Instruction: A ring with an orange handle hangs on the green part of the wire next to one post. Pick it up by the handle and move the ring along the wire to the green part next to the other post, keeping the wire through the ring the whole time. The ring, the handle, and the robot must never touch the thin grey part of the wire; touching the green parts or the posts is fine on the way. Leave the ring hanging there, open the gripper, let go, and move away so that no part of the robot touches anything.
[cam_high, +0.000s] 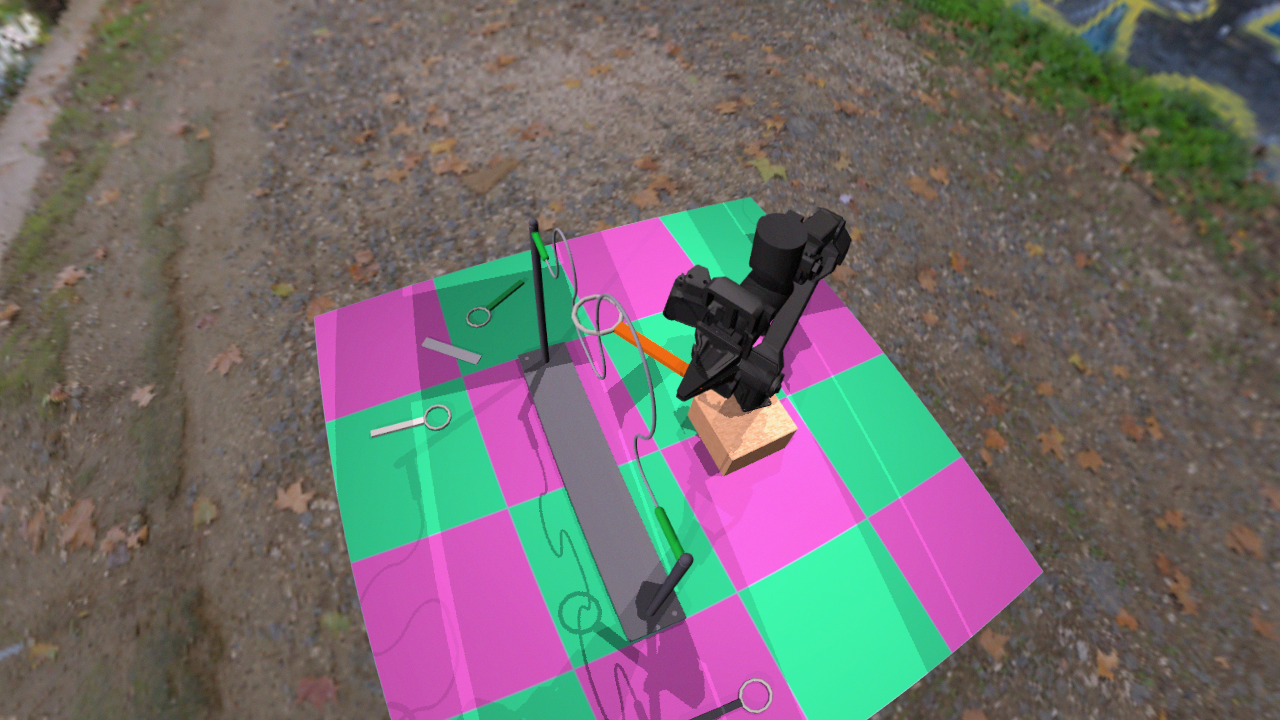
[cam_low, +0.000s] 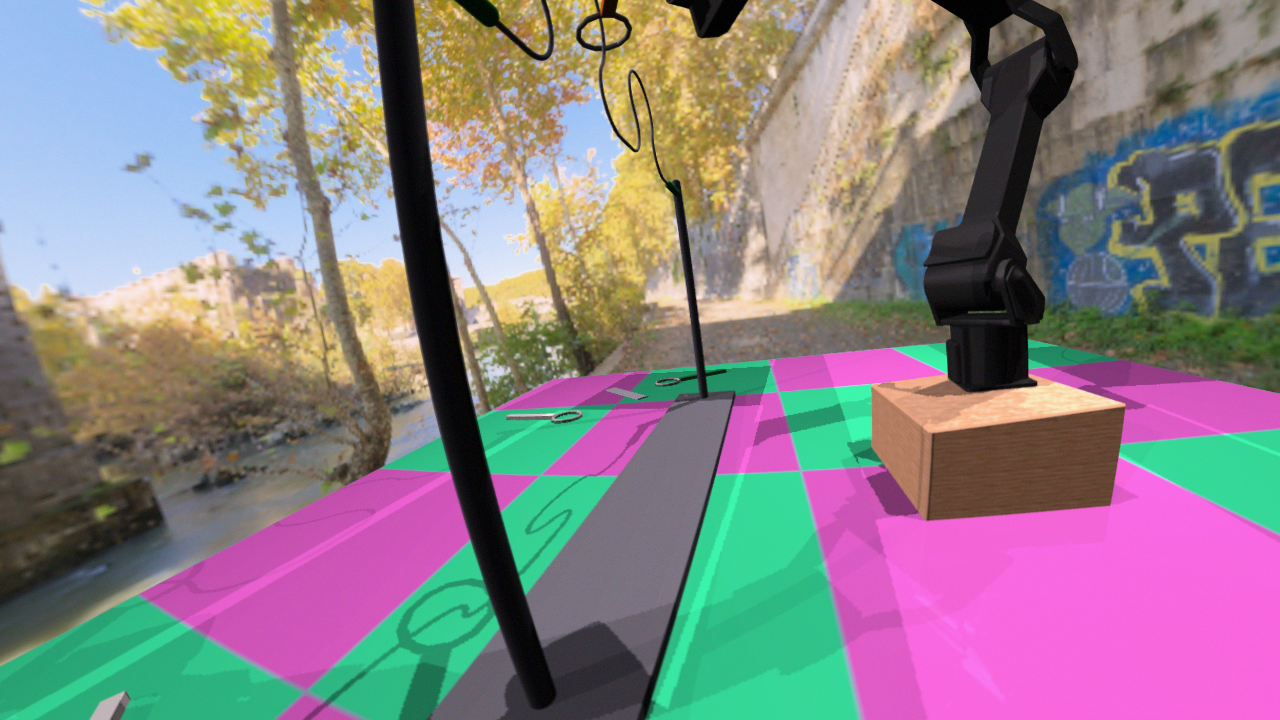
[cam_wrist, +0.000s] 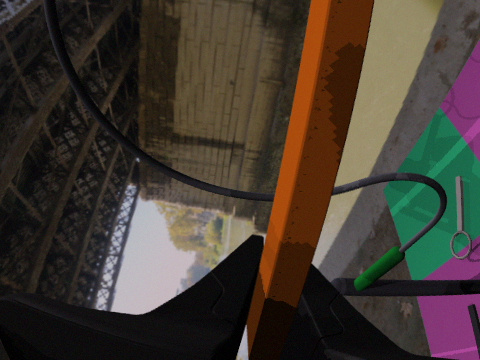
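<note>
Presently, my pincer grips orange handle near its far end, pads pressed on both sides, likely so black fingers stay well back from thin grey wire. Ring sits ahead of pincer, out at handle's other end, mid-wire between posts, apparently around wire; whether it touches, I cannot tell. Handle reaches sideways off wire, presumably leaving room to tilt ring through bends. Next move calls for small turns; haste could brush grey.
</note>
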